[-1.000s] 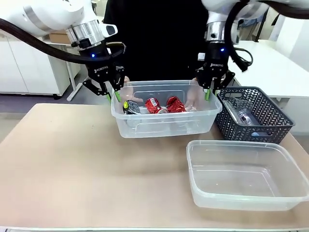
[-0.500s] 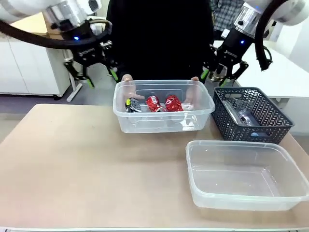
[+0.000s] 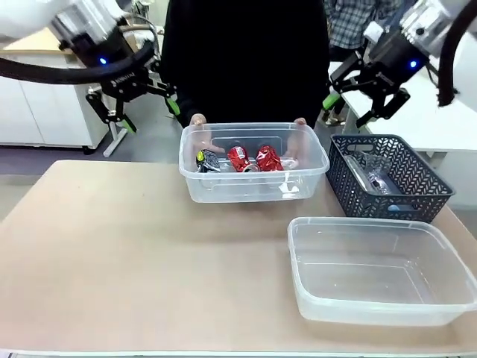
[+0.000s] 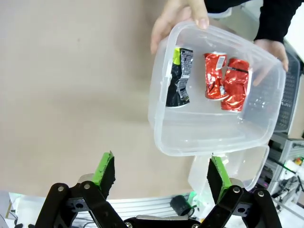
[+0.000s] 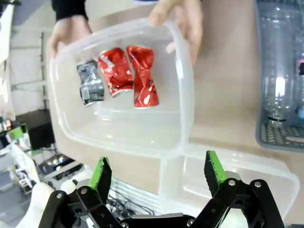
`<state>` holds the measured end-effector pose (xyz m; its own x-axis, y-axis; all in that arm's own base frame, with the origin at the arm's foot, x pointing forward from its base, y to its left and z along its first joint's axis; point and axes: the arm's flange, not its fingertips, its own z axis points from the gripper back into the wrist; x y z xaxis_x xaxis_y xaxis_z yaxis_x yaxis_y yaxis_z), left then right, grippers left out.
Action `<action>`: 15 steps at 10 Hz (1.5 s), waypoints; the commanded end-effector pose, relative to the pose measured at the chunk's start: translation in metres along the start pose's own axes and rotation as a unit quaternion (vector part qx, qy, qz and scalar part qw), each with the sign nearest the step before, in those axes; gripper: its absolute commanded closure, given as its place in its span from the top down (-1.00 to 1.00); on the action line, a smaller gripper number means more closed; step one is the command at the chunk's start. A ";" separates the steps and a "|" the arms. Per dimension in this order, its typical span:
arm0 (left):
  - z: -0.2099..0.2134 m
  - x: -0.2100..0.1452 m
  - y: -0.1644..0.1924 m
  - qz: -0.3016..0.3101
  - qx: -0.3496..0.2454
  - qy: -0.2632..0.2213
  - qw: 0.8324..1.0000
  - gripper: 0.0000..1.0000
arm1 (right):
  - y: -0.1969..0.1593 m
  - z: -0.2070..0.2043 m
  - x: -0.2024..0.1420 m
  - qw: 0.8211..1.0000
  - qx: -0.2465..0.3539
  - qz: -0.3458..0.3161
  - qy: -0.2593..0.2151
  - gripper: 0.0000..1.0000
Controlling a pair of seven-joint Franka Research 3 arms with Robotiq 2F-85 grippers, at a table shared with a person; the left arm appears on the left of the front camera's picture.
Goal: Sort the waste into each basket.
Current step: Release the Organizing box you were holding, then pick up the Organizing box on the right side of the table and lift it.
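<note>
The left gripper (image 3: 149, 115) is seen in the upper left of the front view, raised above the table (image 3: 112, 253). Its jaws are spread wide and nothing is gripped. The right gripper (image 3: 350, 109) is held in the upper right, likewise raised, with its jaws parted and nothing between them.

Between the two, at the far middle of the table, a clear tub (image 3: 223, 190) is held at its far corners by the person's hands (image 3: 197, 119). Whether it rests on the table or is lifted slightly cannot be told. Inside it two dented red cans (image 3: 237, 159) are laid side by side, and a black-and-silver crushed can (image 3: 206, 162) is placed just to their left.

A second clear tub (image 3: 373, 313) is set in the lower right of the frame, near the table's front edge. Behind it, just to the right of the held tub, a dark lattice basket (image 3: 417, 195) is placed, and a clear plastic bottle (image 3: 373, 175) is laid in it.

In both wrist views the green pads are seen well apart at the bottom edge, with the held tub beyond them.
</note>
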<state>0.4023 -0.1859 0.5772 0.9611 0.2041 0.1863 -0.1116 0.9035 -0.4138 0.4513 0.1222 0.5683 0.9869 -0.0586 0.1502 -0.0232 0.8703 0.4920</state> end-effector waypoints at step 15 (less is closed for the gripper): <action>-0.101 -0.133 -0.175 -0.061 0.040 0.217 0.973 1.00 | -0.157 0.097 -0.148 0.980 -0.078 0.171 0.069 1.00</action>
<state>0.3132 -0.3697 0.5509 0.9958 -0.0751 -0.0520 0.0479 0.9140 -0.4028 0.3119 -0.0376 0.5683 0.9621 0.2549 0.0966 -0.2723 0.8825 0.3835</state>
